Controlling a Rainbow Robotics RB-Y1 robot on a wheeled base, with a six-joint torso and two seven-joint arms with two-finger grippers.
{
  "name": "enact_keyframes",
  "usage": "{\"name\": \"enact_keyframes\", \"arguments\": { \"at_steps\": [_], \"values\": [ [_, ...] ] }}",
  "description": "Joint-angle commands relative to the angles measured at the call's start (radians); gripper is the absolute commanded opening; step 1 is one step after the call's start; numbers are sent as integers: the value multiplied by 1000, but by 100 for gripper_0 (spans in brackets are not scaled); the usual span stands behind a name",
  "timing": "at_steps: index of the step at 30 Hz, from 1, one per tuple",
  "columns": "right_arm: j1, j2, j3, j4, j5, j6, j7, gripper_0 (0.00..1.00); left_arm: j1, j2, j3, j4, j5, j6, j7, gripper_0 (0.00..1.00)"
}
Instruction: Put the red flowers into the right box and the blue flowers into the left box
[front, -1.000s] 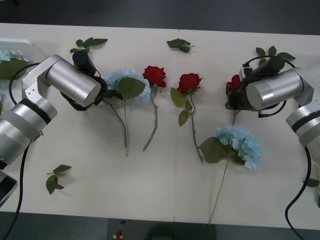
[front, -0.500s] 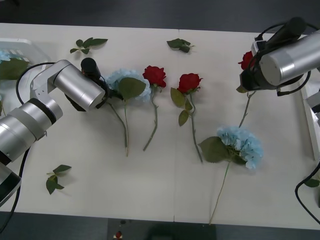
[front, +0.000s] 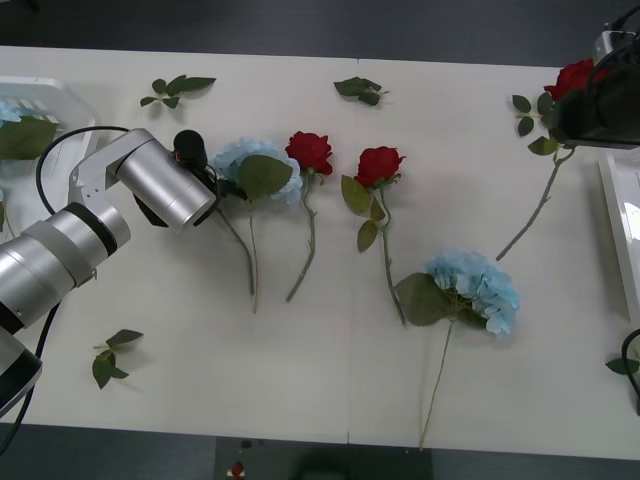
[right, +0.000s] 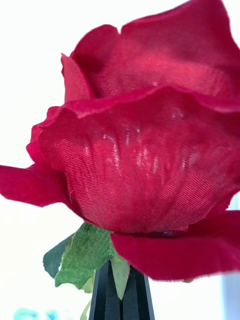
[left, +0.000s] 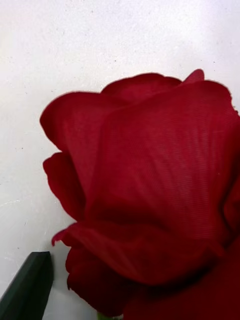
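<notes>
My right gripper (right: 122, 296) is shut on the stem of a red rose (front: 573, 76), just under its bloom (right: 145, 150). It holds the rose in the air at the far right, beside the white right box (front: 622, 215), with the stem hanging down to the left. Two more red roses (front: 310, 150) (front: 379, 163) lie mid-table. My left gripper (front: 216, 186) sits low at a red rose by a pale-blue hydrangea (front: 235, 155), open, one black finger (left: 30, 287) beside a rose bloom (left: 150, 190). A second hydrangea (front: 478, 288) lies right of centre. The left box (front: 60, 92) holds a blue flower (front: 8, 110).
Loose green leaf sprigs lie at the back left (front: 175, 88), back centre (front: 360, 90), back right (front: 530, 105), front left (front: 112, 358) and at the right edge (front: 622, 365). The table's front edge runs along the bottom of the front view.
My right arm has lifted the red rose off the table and carried it back and to the right, toward the right box. My left arm has edged right toward another red rose.
</notes>
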Motion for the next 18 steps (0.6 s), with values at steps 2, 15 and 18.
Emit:
{"name": "enact_keyframes", "arguments": {
  "at_steps": [2, 15, 18],
  "values": [
    [-29, -76, -55, -31, -13, 70, 66, 0, -26, -17, 12, 1, -7, -2, -20, 34],
    [-26, -139, -337, 116, -7, 165, 362, 0, -26, -16, 12, -1, -14, 7, -31, 0],
    [-26, -161, -372, 164, 6, 154, 434, 0, -24, 7, 12, -32, -19, 7, -36, 0]
  ]
}}
